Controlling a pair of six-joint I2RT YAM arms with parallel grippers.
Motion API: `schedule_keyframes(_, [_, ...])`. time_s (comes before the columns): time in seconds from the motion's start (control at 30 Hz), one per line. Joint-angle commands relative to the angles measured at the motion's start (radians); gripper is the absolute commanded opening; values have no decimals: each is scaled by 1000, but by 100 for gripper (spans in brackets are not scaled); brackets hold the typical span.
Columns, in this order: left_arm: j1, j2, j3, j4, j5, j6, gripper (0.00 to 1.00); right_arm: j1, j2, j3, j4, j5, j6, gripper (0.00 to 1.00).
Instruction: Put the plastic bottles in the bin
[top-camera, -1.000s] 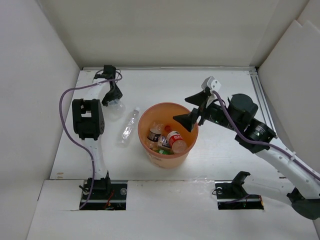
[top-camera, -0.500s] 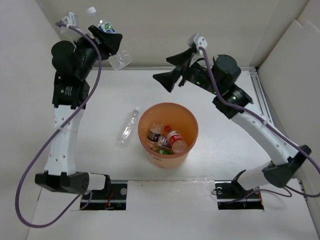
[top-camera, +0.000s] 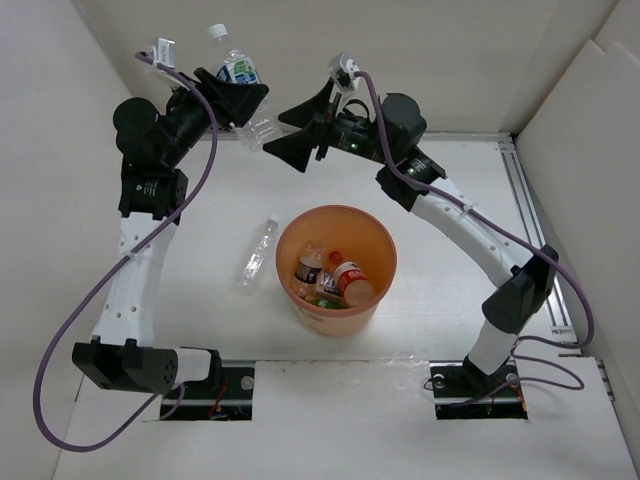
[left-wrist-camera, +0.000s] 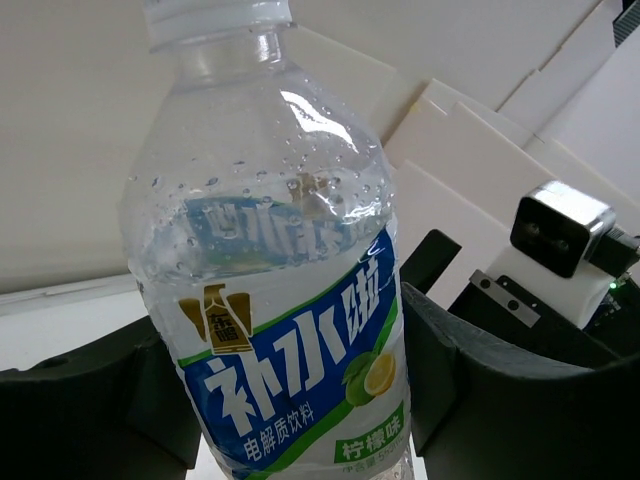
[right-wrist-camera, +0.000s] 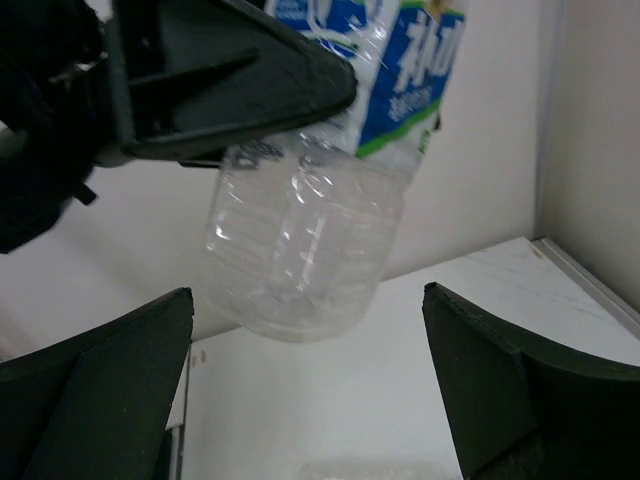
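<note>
Aloft, left gripper (top-camera: 243, 100) tight around clear bottle (top-camera: 237, 70), right gripper (top-camera: 275, 135) spread wide

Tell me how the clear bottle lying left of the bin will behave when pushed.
The bottle lies on its round side, so it would probably roll. It looks empty, so it is likely light and quick to skid. Its thin clear walls may dent under a squeeze.

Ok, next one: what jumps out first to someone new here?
A blue-labelled bottle is held high at the back in the left fingers, with the right fingers wide open beside its base. Below, the orange bin holds several bottles, and one clear bottle lies on the table to its left.
</note>
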Motion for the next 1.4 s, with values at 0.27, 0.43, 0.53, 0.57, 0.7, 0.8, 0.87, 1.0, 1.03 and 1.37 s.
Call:
schedule_keyframes(0.27, [-2, -70, -92, 222, 109, -39, 0, 39, 104, 172, 171, -61, 127, 100])
schedule_keyframes(0.43, [-2, -90, -123, 242, 109, -39, 0, 50, 125, 183, 171, -51, 136, 100])
schedule_keyframes(0.53, [-2, -90, -123, 268, 148, -58, 0, 59, 147, 192, 162, -42, 136, 100])
schedule_keyframes(0.57, [-2, -90, -134, 279, 149, -59, 0, 59, 147, 218, 141, -42, 136, 100])
schedule_keyframes(0.7, [-2, -99, -145, 320, 179, -72, 0, 59, 185, 237, 140, -70, 154, 97])
schedule_keyframes(0.8, [-2, -99, -154, 349, 201, -72, 0, 59, 196, 264, 140, -114, 192, 80])
schedule_keyframes(0.87, [-2, -110, -166, 358, 192, -72, 1, 59, 223, 278, 140, -143, 215, 71])
schedule_keyframes(1.0, [-2, -130, -175, 368, 162, -54, 31, 59, 208, 243, 174, -177, 235, 18])
schedule_keyframes(1.03, [-2, -130, -184, 368, 144, -45, 41, 59, 187, 205, 174, -177, 235, 11])
schedule_keyframes(1.37, [-2, -161, -157, 280, -35, 9, 100, -11, 33, -60, 208, -147, 205, 0])
